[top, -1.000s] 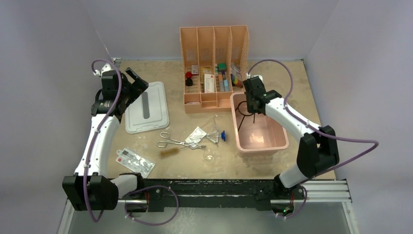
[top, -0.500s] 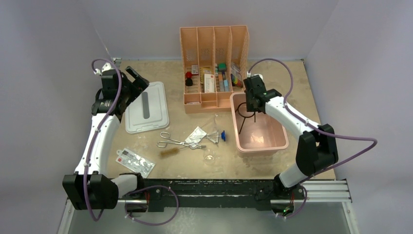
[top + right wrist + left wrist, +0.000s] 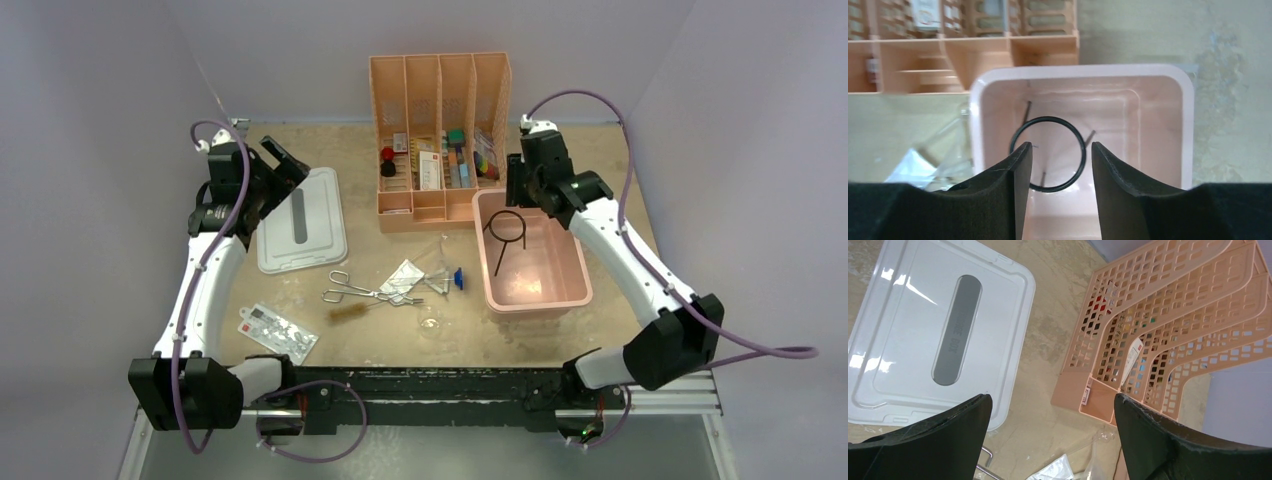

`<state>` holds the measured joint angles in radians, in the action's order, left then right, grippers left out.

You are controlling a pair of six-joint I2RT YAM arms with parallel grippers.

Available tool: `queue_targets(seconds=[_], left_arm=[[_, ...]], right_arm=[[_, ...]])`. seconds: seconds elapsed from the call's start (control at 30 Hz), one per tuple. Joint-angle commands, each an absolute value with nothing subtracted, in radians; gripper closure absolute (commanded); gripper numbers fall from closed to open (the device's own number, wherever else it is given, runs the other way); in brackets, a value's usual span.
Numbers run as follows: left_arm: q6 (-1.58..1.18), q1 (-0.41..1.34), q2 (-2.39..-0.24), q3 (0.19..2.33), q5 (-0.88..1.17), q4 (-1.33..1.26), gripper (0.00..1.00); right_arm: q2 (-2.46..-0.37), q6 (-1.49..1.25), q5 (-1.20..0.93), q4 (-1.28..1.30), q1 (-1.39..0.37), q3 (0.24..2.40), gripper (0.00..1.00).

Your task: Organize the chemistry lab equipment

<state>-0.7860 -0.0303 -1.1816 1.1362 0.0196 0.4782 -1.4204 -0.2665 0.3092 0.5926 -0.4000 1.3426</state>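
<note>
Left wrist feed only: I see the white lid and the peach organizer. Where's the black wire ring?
Observer: The black wire ring lies inside the pink bin, just right of the organizer.
Operator: Is the right pincer on it?
Observer: No. The right pincer is open above the bin's far end, with the ring lying below it.
Operator: What's loose outside the bin?
Observer: The steel tongs, brown brush and blue-capped tube lie to the left of the bin.
</note>
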Motion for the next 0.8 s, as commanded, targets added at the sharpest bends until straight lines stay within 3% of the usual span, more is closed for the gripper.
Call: queue_targets(seconds=[0.0,0.23,0.57,0.77], left_arm=[[-0.801,-0.027,-1.152,1.139,0.076,0.417,0.09],[-0.812,-0.026,-1.114,1.097,0.096,0.413,0.10],[-0.790,-0.026,-1.071,1.070,0.049,0.474,0.11],[-0.789,-0.026,-1.062,1.098,-0.089,0.583,0.11]], right_arm=[[-1.371,-0.240,0.177,0.622,-0.400,1.433,0.50],[-1.361,-0.204,-0.048,0.581,-0.433,1.505,0.48],[-1.478,-0.123,0.034,0.540,-0.763,1.491,0.45],[-1.600,0.056,0.002,0.540,-0.889,1.451,0.51]])
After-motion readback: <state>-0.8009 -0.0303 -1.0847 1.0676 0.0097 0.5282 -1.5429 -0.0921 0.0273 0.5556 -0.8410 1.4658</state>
